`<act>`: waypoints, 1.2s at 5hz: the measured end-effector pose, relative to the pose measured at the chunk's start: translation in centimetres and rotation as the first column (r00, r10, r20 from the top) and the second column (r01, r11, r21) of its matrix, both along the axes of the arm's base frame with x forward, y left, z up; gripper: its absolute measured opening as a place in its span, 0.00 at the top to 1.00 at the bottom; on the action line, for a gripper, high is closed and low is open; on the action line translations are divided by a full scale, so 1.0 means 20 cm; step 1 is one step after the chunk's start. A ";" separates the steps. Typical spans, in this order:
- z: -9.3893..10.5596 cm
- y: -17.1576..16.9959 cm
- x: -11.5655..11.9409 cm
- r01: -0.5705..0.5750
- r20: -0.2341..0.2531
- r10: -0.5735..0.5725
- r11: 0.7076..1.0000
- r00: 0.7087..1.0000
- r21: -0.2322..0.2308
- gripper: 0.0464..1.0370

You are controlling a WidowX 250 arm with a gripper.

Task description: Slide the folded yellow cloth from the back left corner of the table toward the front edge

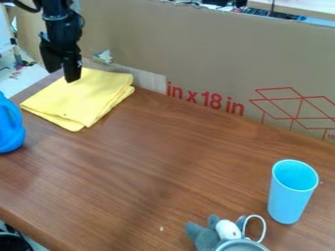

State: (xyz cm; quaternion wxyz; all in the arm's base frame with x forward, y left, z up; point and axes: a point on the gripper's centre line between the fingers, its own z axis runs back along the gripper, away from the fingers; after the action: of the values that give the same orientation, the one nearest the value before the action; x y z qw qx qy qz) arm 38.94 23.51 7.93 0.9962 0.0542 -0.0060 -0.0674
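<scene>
The black gripper (62,74) hangs at the upper left, over the back left part of a folded yellow cloth (83,100). Its fingers are apart, with nothing visible between them. Whether the tips touch the cloth, I cannot tell. The cloth lies flat on the brown wooden table (163,162), near the cardboard wall.
A blue jug-like object (9,128) is cut off by the left edge. At the right stands a light blue cup (289,196), upright. A grey plush toy (203,235) and a grey round item with a white loop sit at the bottom. Cardboard (196,59) borders the back.
</scene>
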 end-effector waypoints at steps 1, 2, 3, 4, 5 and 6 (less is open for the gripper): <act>-0.06 0.02 -0.01 -0.001 -0.037 0.002 1.000 0.999 0.017 0.04; -0.08 0.01 0.01 0.016 -0.044 -0.016 1.000 0.999 0.022 0.04; -0.13 -0.03 0.03 0.045 -0.056 -0.043 0.999 0.997 0.027 0.04; -0.20 -0.08 0.01 0.073 -0.087 -0.072 0.997 0.994 0.009 0.04; -0.25 -0.12 -0.01 0.091 -0.100 -0.090 0.996 0.991 0.007 0.04; -0.26 -0.18 -0.06 0.109 -0.099 -0.108 0.994 0.989 0.001 0.04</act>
State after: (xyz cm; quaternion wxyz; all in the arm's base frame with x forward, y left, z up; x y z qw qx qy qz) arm 37.83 19.87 2.77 0.9900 0.0536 0.0405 -0.1242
